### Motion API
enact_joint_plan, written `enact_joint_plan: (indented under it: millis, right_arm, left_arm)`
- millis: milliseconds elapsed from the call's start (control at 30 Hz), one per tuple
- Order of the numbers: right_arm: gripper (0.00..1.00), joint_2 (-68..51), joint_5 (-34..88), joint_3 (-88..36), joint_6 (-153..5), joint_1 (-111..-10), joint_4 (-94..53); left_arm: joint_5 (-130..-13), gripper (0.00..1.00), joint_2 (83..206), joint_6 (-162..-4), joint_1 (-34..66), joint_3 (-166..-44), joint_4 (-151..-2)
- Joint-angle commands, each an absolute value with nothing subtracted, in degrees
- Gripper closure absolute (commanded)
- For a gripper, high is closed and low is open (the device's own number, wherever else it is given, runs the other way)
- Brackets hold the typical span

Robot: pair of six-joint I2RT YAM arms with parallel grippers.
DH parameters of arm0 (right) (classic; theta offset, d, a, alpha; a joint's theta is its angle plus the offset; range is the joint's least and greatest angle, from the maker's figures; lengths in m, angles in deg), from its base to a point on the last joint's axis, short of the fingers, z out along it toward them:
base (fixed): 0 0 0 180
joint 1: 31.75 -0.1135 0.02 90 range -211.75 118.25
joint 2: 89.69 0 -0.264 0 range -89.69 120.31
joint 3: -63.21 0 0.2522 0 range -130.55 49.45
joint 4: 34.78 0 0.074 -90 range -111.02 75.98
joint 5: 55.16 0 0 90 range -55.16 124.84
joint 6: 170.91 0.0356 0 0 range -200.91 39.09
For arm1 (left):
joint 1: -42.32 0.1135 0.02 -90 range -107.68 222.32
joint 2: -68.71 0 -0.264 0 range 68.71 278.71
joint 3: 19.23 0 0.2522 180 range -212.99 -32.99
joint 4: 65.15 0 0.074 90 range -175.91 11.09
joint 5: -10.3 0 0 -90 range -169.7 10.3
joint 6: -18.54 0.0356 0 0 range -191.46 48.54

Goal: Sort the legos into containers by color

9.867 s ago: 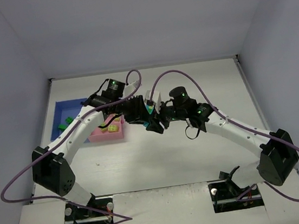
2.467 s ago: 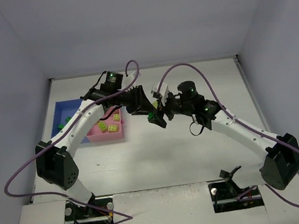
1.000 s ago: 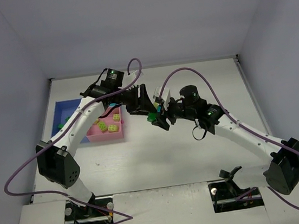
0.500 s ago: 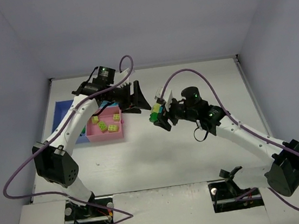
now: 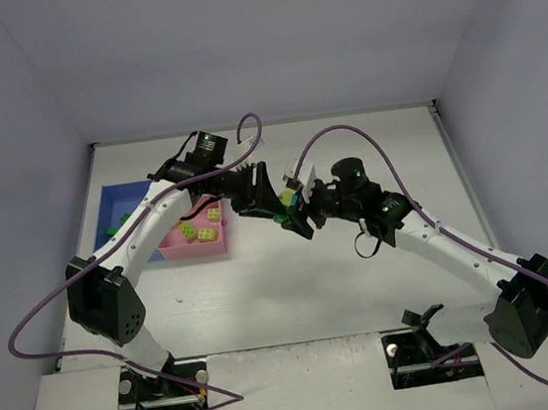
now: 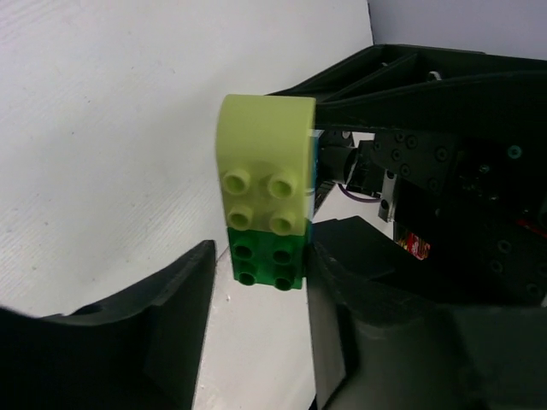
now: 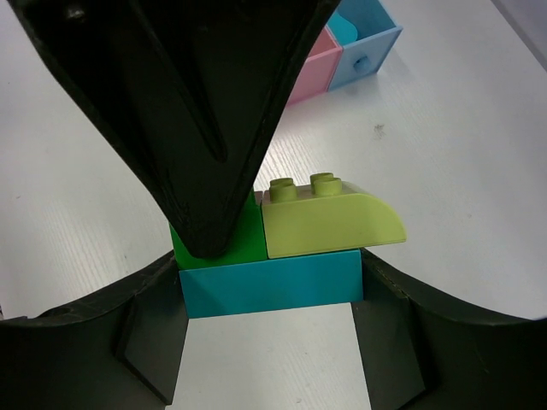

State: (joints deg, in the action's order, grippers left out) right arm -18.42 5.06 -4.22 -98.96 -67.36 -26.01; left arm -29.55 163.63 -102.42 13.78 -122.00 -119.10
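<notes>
A: Where is the stack?

B: It is held in the air above the table (image 5: 264, 286), just right of the pink tray (image 5: 204, 246). The teal brick (image 7: 269, 286) at its base is clamped between the fingers of the right gripper (image 7: 269, 303). The green brick (image 6: 267, 260) and the lime brick (image 6: 265, 162) are seated side by side on its studs.

A: And the other claw?

B: The left gripper (image 6: 261, 286) is part open and set astride the green brick. One finger lies close against it and a thin gap is seen at the other, so nothing is judged to be gripped yet.

A: How is the pull best done?

B: The jaws should be centred on the green brick alone, clear of the lime one beside it, and closed on its two flat sides. It is best drawn straight off the studs, with a slight rock if it sticks, while the teal base is braced by the right gripper. A skewed pull is likely to drag the lime brick loose too, or to twist the base in its grip.

A: Where is it to be put?

B: In the blue tray (image 5: 113, 200), where green pieces are seen. Lime ones lie in the pink tray, and a teal piece lies in the light-blue tray (image 7: 367, 47).
</notes>
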Motion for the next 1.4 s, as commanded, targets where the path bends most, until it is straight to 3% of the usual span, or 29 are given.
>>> enact_joint_plan:
  millis: [0,33,67,267,367,633,767,900,1000,1367]
  right_arm:
    - [0.98,-18.1,4.4,-7.9,-98.1,-67.1,-30.0]
    - [0.98,-18.1,4.4,-7.9,-98.1,-66.9,-30.0]
    - [0.98,-18.1,4.3,-7.9,-97.9,-66.8,-30.0]
    - [0.97,-18.6,4.1,-8.0,-97.1,-66.6,-30.6]
    - [0.97,-18.7,3.9,-8.1,-96.6,-66.4,-30.9]
    - [0.96,-18.8,3.2,-8.3,-95.3,-65.8,-32.3]
    - [0.89,-18.9,3.1,-7.9,-95.6,-65.7,-32.2]
    - [0.76,-19.5,3.1,-7.0,-96.0,-65.6,-32.0]
    - [0.67,-19.7,3.2,-6.7,-96.4,-65.5,-31.7]
    - [0.52,-19.3,2.9,-7.1,-97.3,-65.5,-31.0]
  left_arm:
    - [-28.4,0.63,159.9,-103.1,13.3,-122.2,-114.9]
    - [-28.3,0.73,159.9,-103.2,13.4,-122.1,-114.6]
    - [-27.6,0.75,159.9,-103.2,13.3,-122.0,-114.2]
    - [-25.4,0.78,159.4,-103.9,13.4,-120.3,-110.9]
    - [-25.3,0.67,159.2,-104.2,13.3,-119.7,-110.6]
    - [-25.8,0.56,159.1,-103.3,13.3,-118.9,-110.6]
    - [-25.6,0.88,159.0,-103.2,13.5,-119.6,-110.8]
    - [-25.4,1.0,159.2,-102.7,13.7,-121.0,-111.7]
    - [-25.5,1.0,159.5,-102.2,13.6,-121.8,-112.8]
    - [-25.6,1.0,160.5,-100.8,13.6,-123.7,-115.9]
